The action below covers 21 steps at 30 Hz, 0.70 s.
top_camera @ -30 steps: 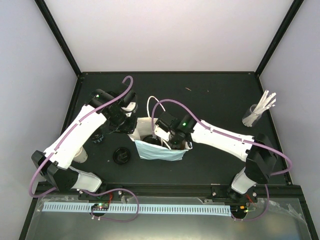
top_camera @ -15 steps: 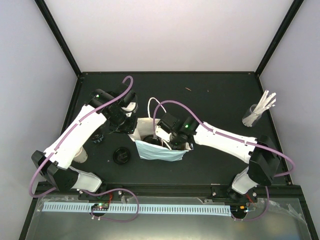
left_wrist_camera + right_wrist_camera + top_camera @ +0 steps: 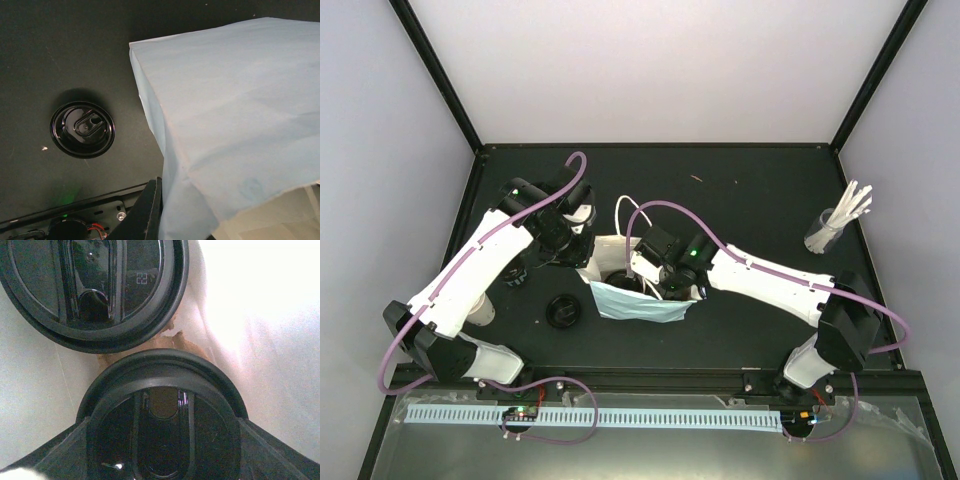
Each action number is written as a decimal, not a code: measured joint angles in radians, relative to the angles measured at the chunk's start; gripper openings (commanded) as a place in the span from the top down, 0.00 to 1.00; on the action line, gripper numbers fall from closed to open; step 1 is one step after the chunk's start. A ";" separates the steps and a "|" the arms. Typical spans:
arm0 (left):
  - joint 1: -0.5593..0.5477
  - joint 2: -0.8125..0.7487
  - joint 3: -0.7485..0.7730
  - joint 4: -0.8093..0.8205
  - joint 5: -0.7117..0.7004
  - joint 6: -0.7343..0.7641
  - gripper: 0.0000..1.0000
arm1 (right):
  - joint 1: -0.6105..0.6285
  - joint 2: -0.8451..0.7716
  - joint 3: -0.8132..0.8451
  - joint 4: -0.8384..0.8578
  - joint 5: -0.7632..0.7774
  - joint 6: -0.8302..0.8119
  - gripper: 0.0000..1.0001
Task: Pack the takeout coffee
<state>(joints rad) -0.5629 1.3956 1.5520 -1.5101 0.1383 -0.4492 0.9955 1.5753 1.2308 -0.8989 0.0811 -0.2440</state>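
The light-blue paper bag (image 3: 638, 302) stands open at the table's middle. My left gripper (image 3: 582, 252) is shut on its left wall; in the left wrist view one finger (image 3: 149, 210) presses the blue paper (image 3: 235, 110), the other is hidden behind it. My right gripper (image 3: 660, 284) reaches down inside the bag. Its fingers (image 3: 60, 452) flank the black lid of a coffee cup (image 3: 162, 425) and touch it on both sides. A second lidded cup (image 3: 95, 285) sits just beyond, with a patch of brown carrier (image 3: 167, 342) between them. A loose black lid lies on the table left of the bag.
A clear glass of white sticks (image 3: 835, 226) stands at the far right. The bag's white handles (image 3: 625, 215) arch up behind the right wrist. Under the left arm lie a dark lid-like shape (image 3: 515, 275) and a cream cup (image 3: 480, 312), both mostly hidden.
My right wrist has barely moved over the bag's mouth. The left arm and the bag hold still.
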 measured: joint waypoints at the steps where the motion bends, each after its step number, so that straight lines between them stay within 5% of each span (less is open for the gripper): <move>1: 0.000 0.000 0.000 0.000 0.000 0.000 0.98 | 0.000 0.000 0.000 0.000 0.000 0.000 0.58; 21: 0.001 0.002 0.000 0.000 -0.001 0.008 0.99 | 0.000 0.001 -0.002 0.005 -0.001 0.000 0.58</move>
<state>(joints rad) -0.5617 1.3975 1.5520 -1.5101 0.1375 -0.4416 0.9955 1.5761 1.2289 -0.8944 0.0803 -0.2436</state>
